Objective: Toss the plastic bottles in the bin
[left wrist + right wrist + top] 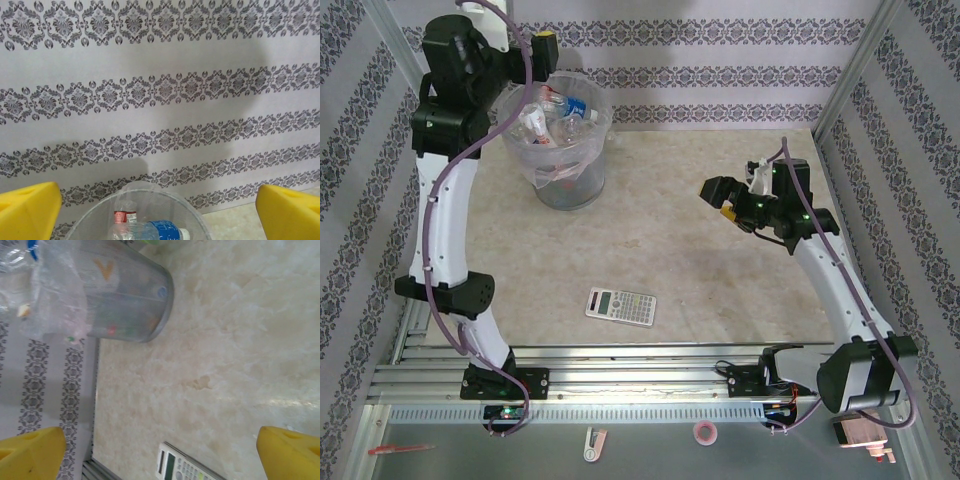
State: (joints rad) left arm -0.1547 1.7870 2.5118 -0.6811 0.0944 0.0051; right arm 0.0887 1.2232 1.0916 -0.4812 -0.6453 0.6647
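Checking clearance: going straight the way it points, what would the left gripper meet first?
Probably the patterned back wall: the left gripper aims over the bin, though depth to the wall is unclear.

Bright even light, soft shadows, blurry wrist views

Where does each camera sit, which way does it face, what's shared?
Top external: overhead from the near side, looking down on table, left arm, right arm, bin, calculator.
Left wrist: above the bin, facing the patterned wall; open left gripper frames it.
Right wrist: over the table, facing bin and calculator; open right gripper frames it.
Shared: all three show the bin.
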